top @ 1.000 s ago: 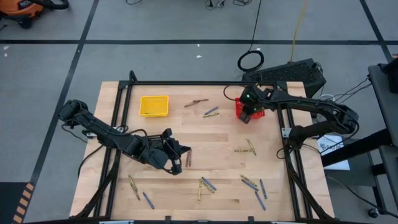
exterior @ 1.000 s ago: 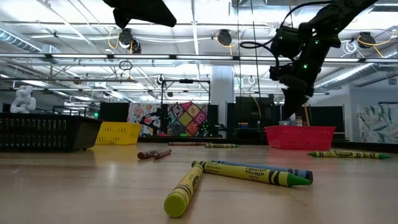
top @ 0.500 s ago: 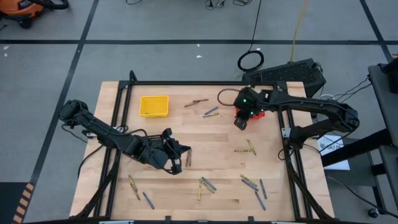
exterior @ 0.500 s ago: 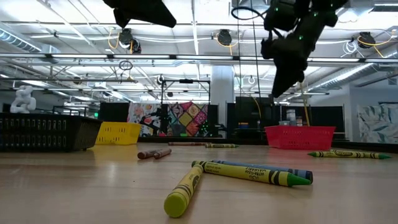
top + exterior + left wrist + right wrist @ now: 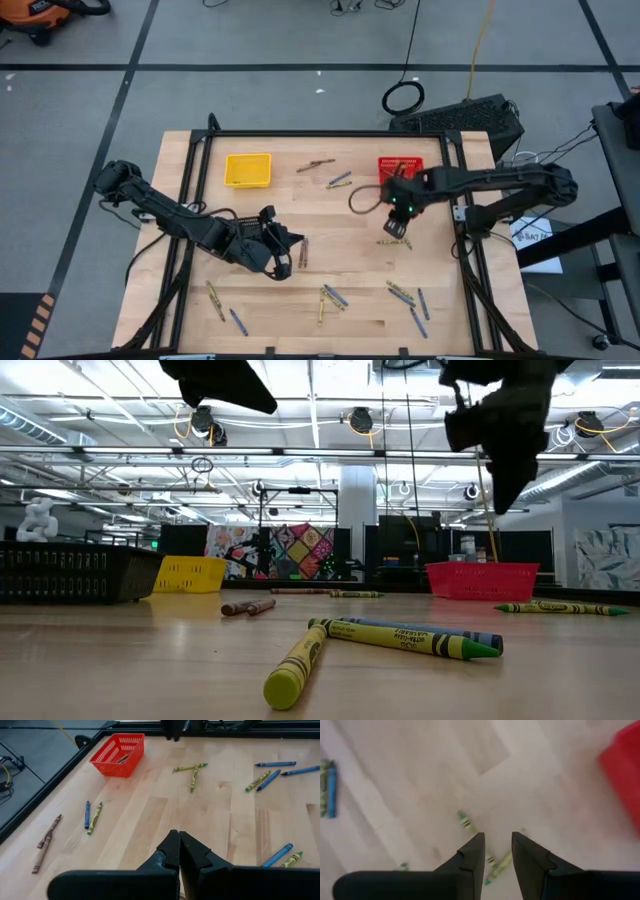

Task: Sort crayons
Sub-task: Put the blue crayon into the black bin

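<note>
The right hand (image 5: pixel 397 229) had moved off the red mesh basket (image 5: pixel 400 165), where it stood a second before, and now hung over the bare wood just in front of it, above the pair of yellow-green crayons (image 5: pixel 399 238) lying crossed on the bench (image 5: pixel 350 260). Its two fingers (image 5: pixel 471 857) stood apart with nothing between them, and in the right wrist view those same crayons (image 5: pixel 492 862) showed through the gap, below the fingertips and not touched. In the low view the right arm had shifted a little further to the right, high above the red basket (image 5: pixel 482 580).

The left hand (image 5: pixel 283 262) had not shifted: it hung high over the bench left of centre, fingers (image 5: pixel 170 851) pressed together and holding nothing. A brown-red crayon (image 5: pixel 303 254) lay just beside it.

The crayons had stayed where they were. Two brown-red ones (image 5: pixel 316 165) and a blue and yellow pair (image 5: pixel 339 181) lay between the yellow basket (image 5: pixel 248 169) and the red one. A cluster of yellow and blue crayons (image 5: pixel 328 298) lay near the front edge, with more (image 5: pixel 408 296) to the right and three (image 5: pixel 222 308) at the front left. The left wrist view showed a brown-red crayon (image 5: pixel 121 757) inside the red basket (image 5: pixel 131 741).
</note>
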